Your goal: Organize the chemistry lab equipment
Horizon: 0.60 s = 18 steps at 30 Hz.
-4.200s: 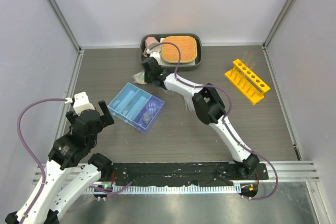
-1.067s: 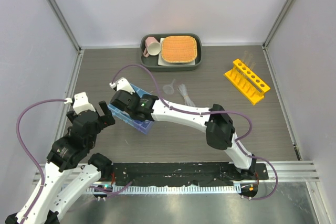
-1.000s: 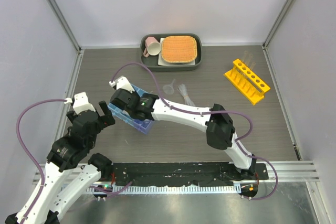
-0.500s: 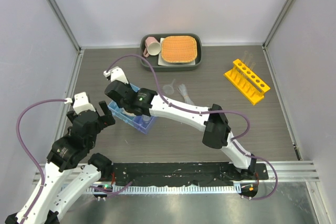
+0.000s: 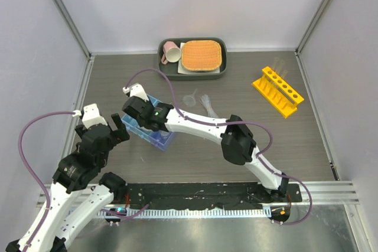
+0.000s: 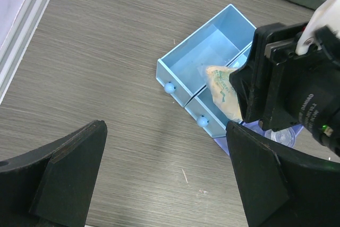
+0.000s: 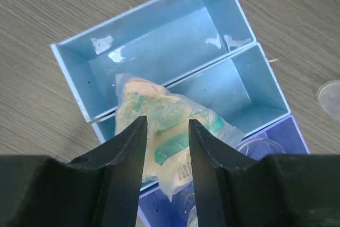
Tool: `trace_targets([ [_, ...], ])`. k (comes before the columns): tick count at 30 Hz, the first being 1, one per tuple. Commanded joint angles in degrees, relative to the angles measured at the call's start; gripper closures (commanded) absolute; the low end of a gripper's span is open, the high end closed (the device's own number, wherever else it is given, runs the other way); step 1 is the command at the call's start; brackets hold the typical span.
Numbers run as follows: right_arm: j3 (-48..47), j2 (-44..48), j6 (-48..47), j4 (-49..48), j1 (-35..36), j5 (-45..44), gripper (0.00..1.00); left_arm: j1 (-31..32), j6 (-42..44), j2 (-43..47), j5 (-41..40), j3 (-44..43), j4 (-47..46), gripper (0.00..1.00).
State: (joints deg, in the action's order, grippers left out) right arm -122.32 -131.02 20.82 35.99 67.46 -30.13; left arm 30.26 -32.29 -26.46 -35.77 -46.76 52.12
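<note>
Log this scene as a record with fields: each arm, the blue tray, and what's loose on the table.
Right gripper: jaws part open over a wrapped packet in the blue tray
Left gripper: jaws open, empty, near the tray
Tray: clear beaker in one end compartment
Loose on table: pipettes, funnel
Yellow rack: far right of table

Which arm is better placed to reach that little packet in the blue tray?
Probably the right. The right tool is directly above the packet in the tray. The left tool is open, empty and off to the tray's side.
</note>
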Motion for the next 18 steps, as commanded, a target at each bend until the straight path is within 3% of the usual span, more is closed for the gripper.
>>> trace_targets([
  [1, 3.7, 2.3, 2.0, -2.6, -0.1, 0.4, 0.57, 0.1, 0.9, 0.0, -0.2, -0.6, -2.3, 0.0],
  [9, 12.3, 3.7, 4.6, -6.5, -0.1, 3.1, 0.58, 0.1, 0.8, -0.2, -0.2, -0.7, -2.2, 0.0],
  [18, 10.4, 0.0, 4.0, -7.0, -0.1, 4.6, 0.58, 0.1, 0.8, -0.4, -0.2, -0.8, -2.2, 0.0],
])
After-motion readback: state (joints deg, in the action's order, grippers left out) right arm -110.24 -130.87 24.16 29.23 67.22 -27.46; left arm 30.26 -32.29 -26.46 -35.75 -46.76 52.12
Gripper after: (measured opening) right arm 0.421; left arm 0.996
